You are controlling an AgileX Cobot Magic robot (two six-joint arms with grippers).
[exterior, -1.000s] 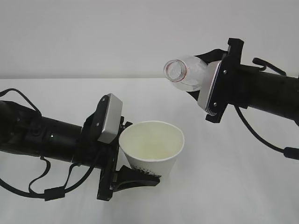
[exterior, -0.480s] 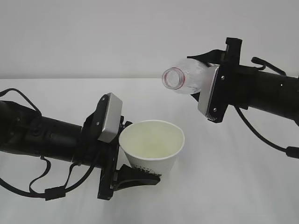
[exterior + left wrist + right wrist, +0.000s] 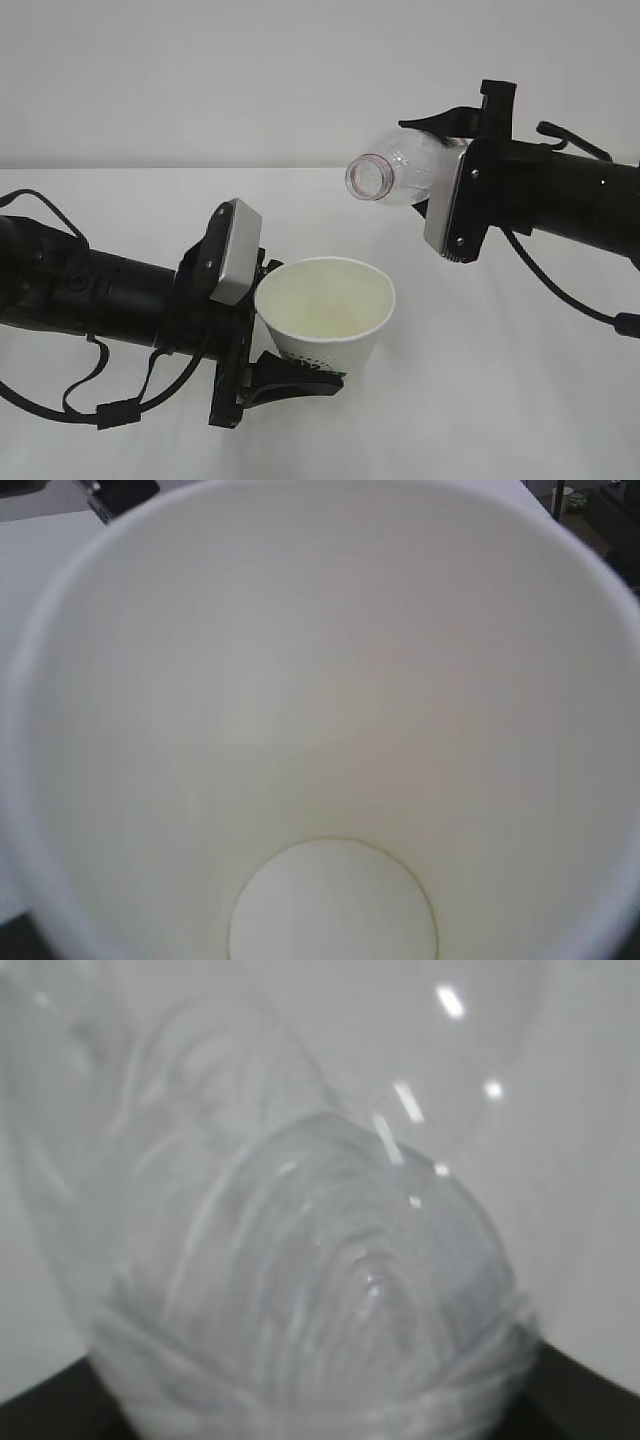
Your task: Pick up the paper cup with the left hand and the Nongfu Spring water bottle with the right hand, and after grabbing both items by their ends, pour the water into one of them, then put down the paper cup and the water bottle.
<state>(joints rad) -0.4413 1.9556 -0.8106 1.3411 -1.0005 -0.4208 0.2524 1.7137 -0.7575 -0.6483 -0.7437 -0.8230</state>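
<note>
— So, where is the paper cup (image 3: 328,318) right now?

— Low in the middle of the exterior view, upright with its mouth tipped slightly toward the camera. The left hand (image 3: 120,300) reaches in from the left, and its tool (image 3: 290,375) is clamped on the lower part of the cup; one black finger (image 3: 300,378) curves around the base just under the dark green print.

— Is the cup touching the worktop (image 3: 480,400)?

— I cannot tell; the tool hides the bottom edge.

— Anything inside it?

— The left wrist view looks straight down into the cup (image 3: 320,720). Cream walls and a round bottom disc show; the inside has a faint yellowish tint, but I cannot make out a liquid surface for certain.

— And the Nongfu Spring water bottle (image 3: 400,170)?

— Up at the right, well above the cup and a little to its right, lying nearly level. Its open mouth, with the red neck ring, points left and toward the camera. No stream shows at the mouth.

— How does the right hand (image 3: 560,200) hold it?

— Its tool (image 3: 440,160) is clamped on the bottle's rear part; a black finger (image 3: 440,120) lies over the top of the clear body, and the grey plate hides the rest. The right wrist view shows only the ribbed clear plastic (image 3: 320,1290) close up and blurred, with dark tool edges in the lower corners.
</note>
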